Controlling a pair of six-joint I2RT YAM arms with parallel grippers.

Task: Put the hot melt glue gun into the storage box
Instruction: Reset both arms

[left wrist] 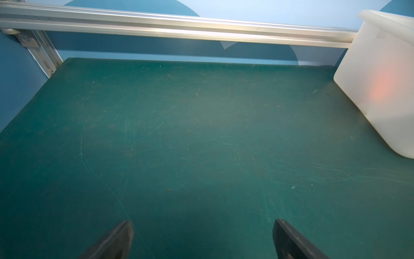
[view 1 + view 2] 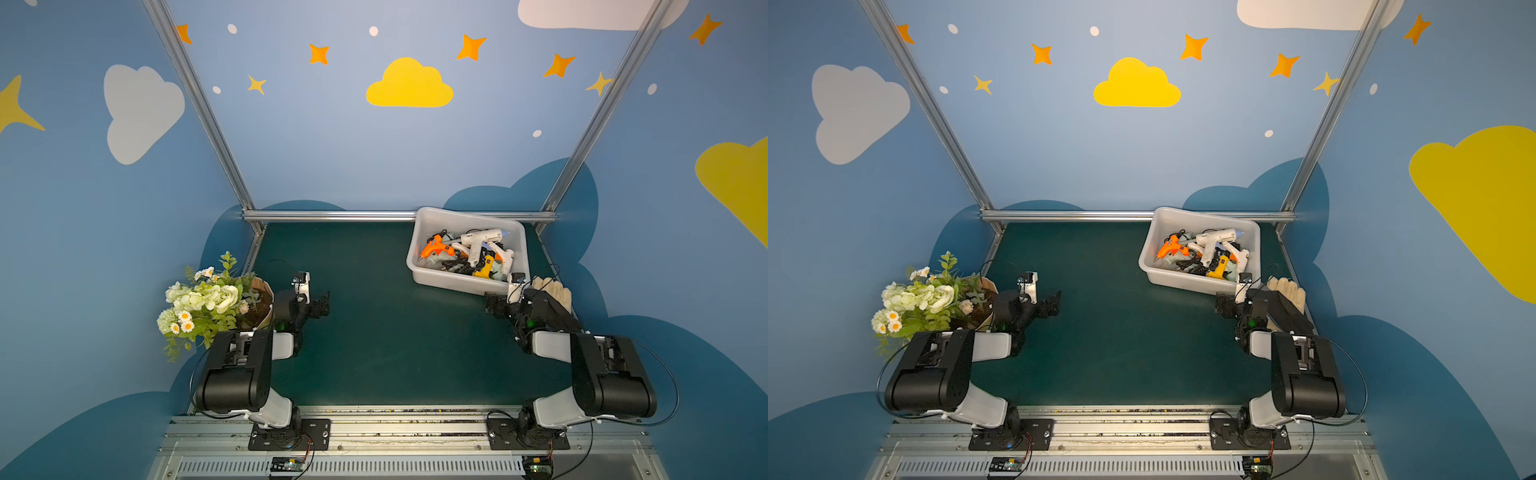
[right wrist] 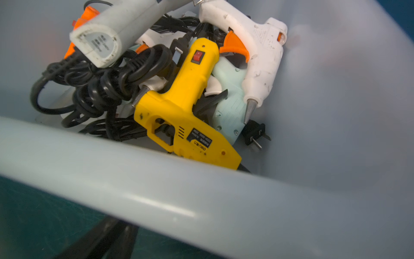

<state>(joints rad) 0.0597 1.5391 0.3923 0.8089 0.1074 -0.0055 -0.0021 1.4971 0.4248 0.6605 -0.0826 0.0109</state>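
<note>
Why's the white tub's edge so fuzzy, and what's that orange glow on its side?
Right wrist view: the pale grey-white plastic storage box rim, near the lens, is blurred; the yellow glue gun sharp. Left wrist view: orange glows through its wall.

The dark green table (image 2: 374, 340) carries the storage box (image 2: 453, 284) at one o'clock, a flower bouquet (image 2: 199, 299) at its nine o'clock edge, and pale gloves (image 2: 555, 291) at three.

Green mat (image 2: 382, 332) centre open; storage box (image 2: 453, 283) blocks far right; bouquet (image 2: 199, 299) crowds left edge.
</note>
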